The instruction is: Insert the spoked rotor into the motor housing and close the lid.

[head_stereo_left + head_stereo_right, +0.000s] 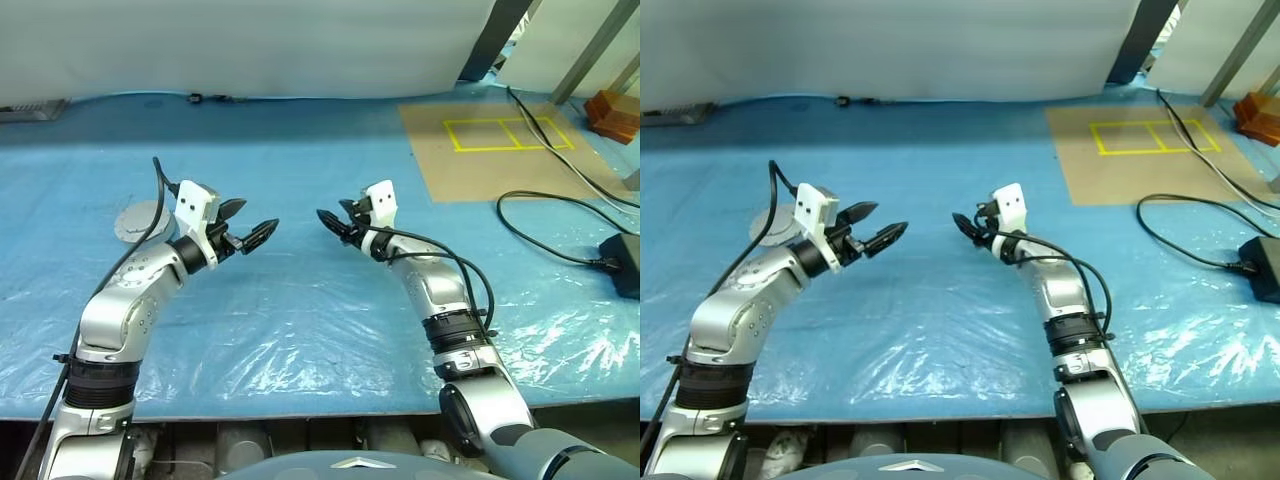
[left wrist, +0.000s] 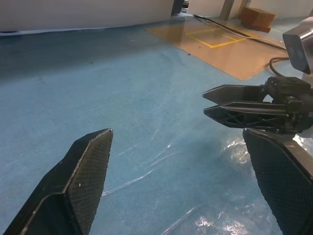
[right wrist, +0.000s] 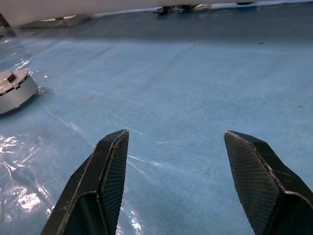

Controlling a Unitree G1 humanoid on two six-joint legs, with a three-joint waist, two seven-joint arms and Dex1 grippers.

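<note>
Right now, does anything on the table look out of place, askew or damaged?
Nothing looks damaged or spilled. The left gripper and right gripper hang open and empty over the blue table cover. A round silver part sits flat behind the left arm.

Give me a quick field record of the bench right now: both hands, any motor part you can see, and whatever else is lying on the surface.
left hand: open, empty, raised over the blue sheet
right hand: open, empty, facing the left hand, a gap between them
motor part: round silver casing on the sheet, partly behind the left arm
casing state: closed on top, insides hidden
other items: brown board with yellow tape rectangles, black cables
</note>
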